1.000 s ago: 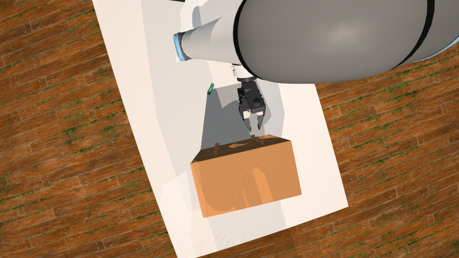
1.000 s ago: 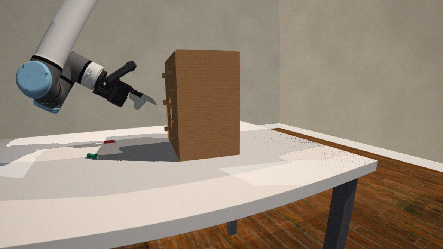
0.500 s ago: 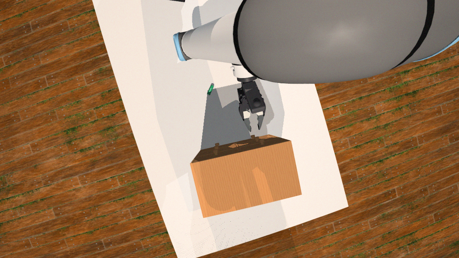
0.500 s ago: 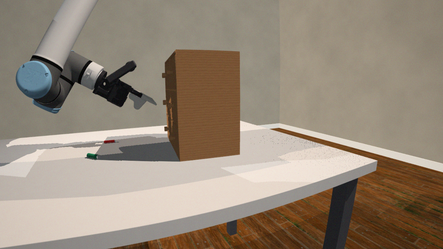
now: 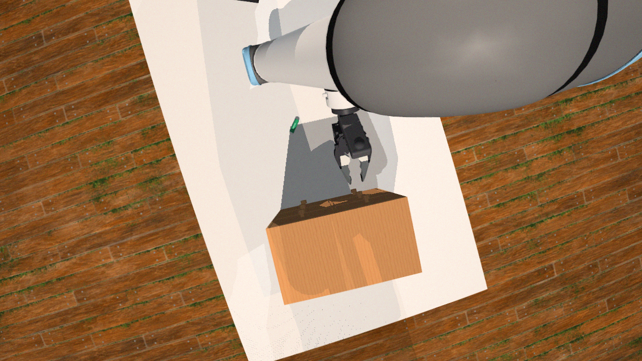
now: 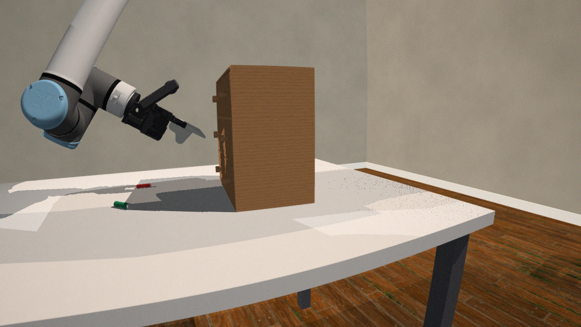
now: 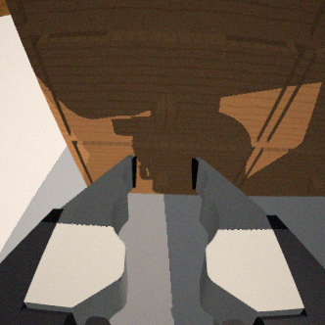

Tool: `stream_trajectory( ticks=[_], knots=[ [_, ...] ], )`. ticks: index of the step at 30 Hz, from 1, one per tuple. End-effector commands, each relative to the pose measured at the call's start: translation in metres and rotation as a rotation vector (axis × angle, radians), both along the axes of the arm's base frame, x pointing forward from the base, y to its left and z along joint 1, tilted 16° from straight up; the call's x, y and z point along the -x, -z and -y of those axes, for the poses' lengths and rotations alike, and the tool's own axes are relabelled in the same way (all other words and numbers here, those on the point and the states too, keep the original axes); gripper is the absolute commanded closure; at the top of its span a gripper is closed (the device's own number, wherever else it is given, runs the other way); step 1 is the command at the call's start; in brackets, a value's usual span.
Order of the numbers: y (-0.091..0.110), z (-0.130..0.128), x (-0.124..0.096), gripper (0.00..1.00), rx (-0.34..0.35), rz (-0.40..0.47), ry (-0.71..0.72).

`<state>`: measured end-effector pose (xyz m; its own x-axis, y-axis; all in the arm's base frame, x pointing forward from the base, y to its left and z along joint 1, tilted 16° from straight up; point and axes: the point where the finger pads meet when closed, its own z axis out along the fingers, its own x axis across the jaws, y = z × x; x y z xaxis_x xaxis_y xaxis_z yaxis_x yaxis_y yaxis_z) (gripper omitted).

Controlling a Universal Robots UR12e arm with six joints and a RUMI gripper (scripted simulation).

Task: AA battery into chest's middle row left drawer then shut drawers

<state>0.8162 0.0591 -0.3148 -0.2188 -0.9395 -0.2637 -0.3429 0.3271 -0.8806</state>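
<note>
Jaws partly open, empty, before the chest (image 6: 270,134); its drawers shut.

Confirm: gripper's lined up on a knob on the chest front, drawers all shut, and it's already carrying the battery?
Not carrying anything. The wrist view shows bare space between the fingers of the gripper, and the exterior view shows a green cylinder and a red one lying on the table. Rest holds: aimed at the knob, chest shut.

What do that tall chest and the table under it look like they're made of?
The chest looks like wood, matte, with fine horizontal grain lines and small peg handles. The table has a smooth off-white top, perhaps laminate or painted board; its legs are dark grey, material unclear.
</note>
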Motion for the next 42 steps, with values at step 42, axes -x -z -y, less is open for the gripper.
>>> stream_trajectory(
  ticks=[42],
  knots=[
    [-0.003,0.007,-0.025,0.80,0.000,0.001,0.000]
  ],
)
